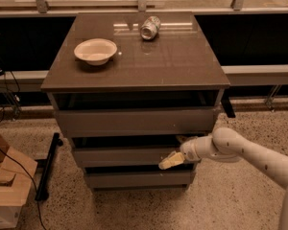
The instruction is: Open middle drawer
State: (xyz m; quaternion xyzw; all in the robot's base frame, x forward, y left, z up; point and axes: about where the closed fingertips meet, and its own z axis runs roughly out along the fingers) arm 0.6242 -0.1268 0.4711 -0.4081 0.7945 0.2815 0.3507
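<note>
- Currently the middle drawer sits between the upper and lower drawers of the bench, with a dark gap above its front.
- Gripper is at the right part of that front; it is almost fully open.
- Bowl and tipped can lie on the bench top.
</note>
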